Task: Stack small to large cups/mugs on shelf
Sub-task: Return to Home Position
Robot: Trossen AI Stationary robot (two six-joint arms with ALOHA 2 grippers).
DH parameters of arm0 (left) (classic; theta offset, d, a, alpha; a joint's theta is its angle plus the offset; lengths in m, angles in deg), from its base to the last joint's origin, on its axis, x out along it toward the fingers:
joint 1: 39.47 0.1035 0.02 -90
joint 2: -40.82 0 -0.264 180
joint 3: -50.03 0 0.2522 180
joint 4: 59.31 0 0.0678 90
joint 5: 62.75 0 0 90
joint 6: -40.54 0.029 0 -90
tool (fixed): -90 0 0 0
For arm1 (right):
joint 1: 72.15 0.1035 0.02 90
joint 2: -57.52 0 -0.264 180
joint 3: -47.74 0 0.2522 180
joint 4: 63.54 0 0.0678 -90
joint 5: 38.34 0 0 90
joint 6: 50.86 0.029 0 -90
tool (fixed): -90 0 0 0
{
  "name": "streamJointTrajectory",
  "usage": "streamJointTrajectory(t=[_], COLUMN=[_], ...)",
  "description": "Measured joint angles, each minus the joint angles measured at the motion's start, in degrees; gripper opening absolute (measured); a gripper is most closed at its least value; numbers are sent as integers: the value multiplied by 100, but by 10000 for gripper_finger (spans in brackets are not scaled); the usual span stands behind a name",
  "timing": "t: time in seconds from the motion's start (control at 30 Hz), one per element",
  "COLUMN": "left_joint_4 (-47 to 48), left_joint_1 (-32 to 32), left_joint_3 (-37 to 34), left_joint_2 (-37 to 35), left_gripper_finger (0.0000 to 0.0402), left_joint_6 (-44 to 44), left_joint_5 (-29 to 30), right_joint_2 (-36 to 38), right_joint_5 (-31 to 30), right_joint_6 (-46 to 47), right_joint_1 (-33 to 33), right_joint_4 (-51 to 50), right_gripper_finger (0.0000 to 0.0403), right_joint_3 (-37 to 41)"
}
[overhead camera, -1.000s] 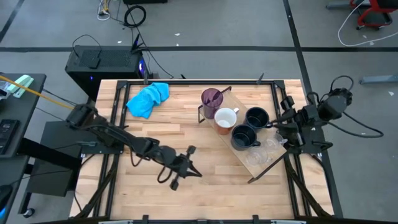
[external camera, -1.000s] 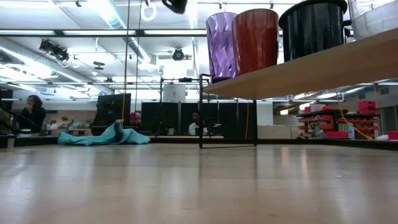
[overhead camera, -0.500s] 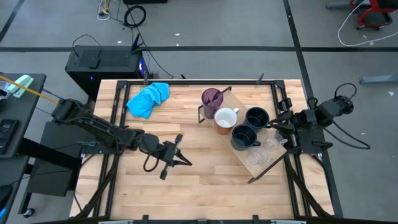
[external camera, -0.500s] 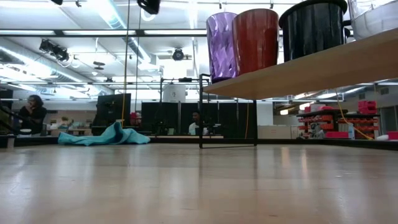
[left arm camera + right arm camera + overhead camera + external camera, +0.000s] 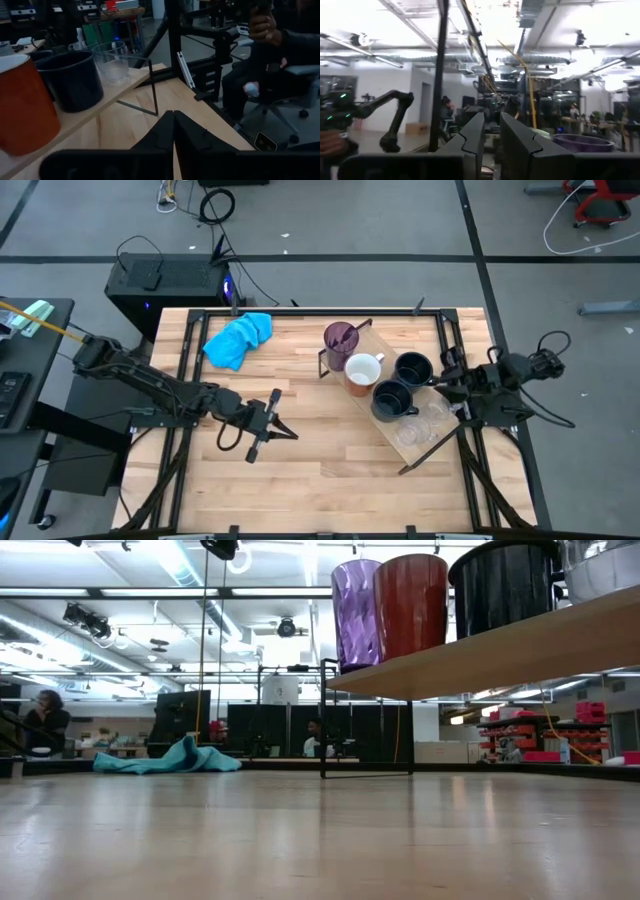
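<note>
- The shelf (image 5: 400, 442) lies slantwise on the right half of the surface (image 5: 300, 490), and all six cups stand on its board.
- From the far end toward the near end, they run: purple tumbler (image 5: 340, 340), white mug (image 5: 362, 370), dark mug (image 5: 413, 368), second dark mug (image 5: 392, 400).
- The clear glass (image 5: 436, 412) and the second clear glass (image 5: 410, 434) sit at the near end, just beside each other.
- In the low view the white mug's outer wall shows orange-red.
- The left claw (image 5: 268, 420) hovers over the bare middle-left of the surface, well apart from the shelf. Its fingers are pressed together and grip nothing.
- The right claw (image 5: 447, 373) sits at the right edge of the surface, near the first dark mug. A narrow gap shows between its fingers, and nothing is in it.
- A blue cloth (image 5: 238, 338) lies crumpled at the far left corner.
- A person (image 5: 280, 55) sits in a chair beyond the surface.
</note>
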Motion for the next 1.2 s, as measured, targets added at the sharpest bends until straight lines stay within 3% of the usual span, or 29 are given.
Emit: streamJointTrajectory(t=[0.1, 0.5, 0.67, 0.97, 1.07, 1.2], left_joint_4=[56, 415, 625, 759, 754, 758], left_joint_1=[0, -236, -345, -341, -341, -341], left_joint_3=[0, 0, 0, 0, 0, 0], left_joint_2=[0, -161, -296, -295, -295, -295], left_gripper_finger=[7, 17, 6, 31, 27, 13], left_joint_6=[-2, -120, -111, -147, -143, -142], left_joint_5=[1, 2, 3, 30, 46, 46], right_joint_2=[236, 236, 238, 240, 240, 240], right_joint_5=[293, 327, 465, 870, 465, -589], right_joint_6=[-39, 63, -67, 56, -29, -124], right_joint_1=[2, -20, -20, -19, -17, -20], right_joint_4=[88, 148, 746, 1199, 940, 590], right_gripper_finger=[69, 69, 69, 69, 69, 69], right_joint_3=[181, 500, 782, 879, 592, 392])
